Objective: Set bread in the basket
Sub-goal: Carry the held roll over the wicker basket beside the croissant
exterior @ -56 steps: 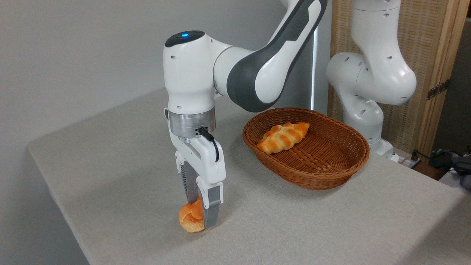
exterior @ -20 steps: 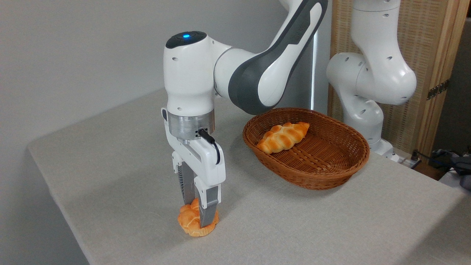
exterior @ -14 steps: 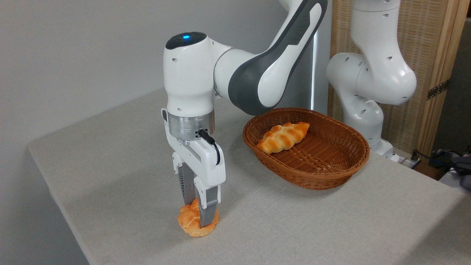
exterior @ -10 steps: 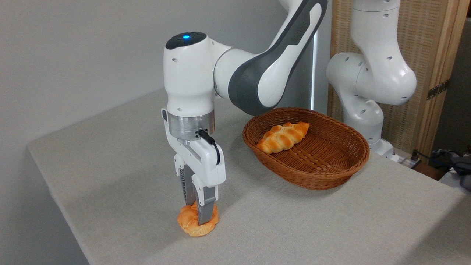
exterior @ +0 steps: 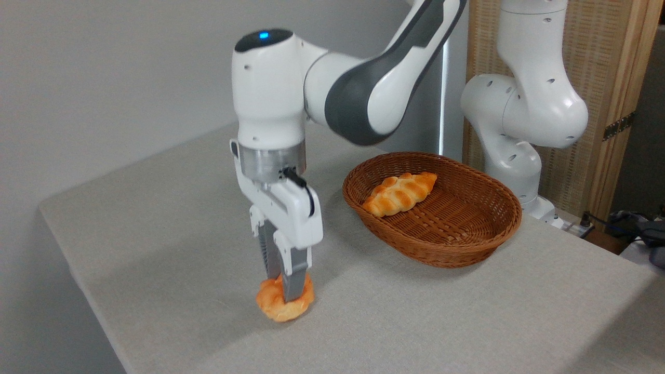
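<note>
Golden-orange bread [exterior: 283, 306], a small knotted bun, sits between the two grey fingers [exterior: 293, 275] of the gripper [exterior: 287, 288]. The fingers point straight down and are drawn in close on the bun's upper middle, pinching it; the near finger crosses the front of the bun and hides part of its top. The bun bulges out on both sides below the fingertips. Whether its underside touches the table [exterior: 156, 234] or hangs just clear cannot be told; a soft shadow lies directly under it.

Position of bun: near the front left edge of the grey cloth-covered table, well apart from the basket [exterior: 467, 249].

Basket: oval brown wicker, on the table to the right of and behind the gripper. It holds one braided loaf [exterior: 399, 193] with pointed ends, lying against the left inner wall. The rest of the basket floor is bare weave.

Arm: the white wrist housing [exterior: 267, 93] with a blue light on top stands vertically above the gripper; the grey-and-white link runs up and to the right out of the picture. The arm's base column [exterior: 524, 114] stands behind the basket, in front of a woven screen with a wooden frame [exterior: 618, 78].
</note>
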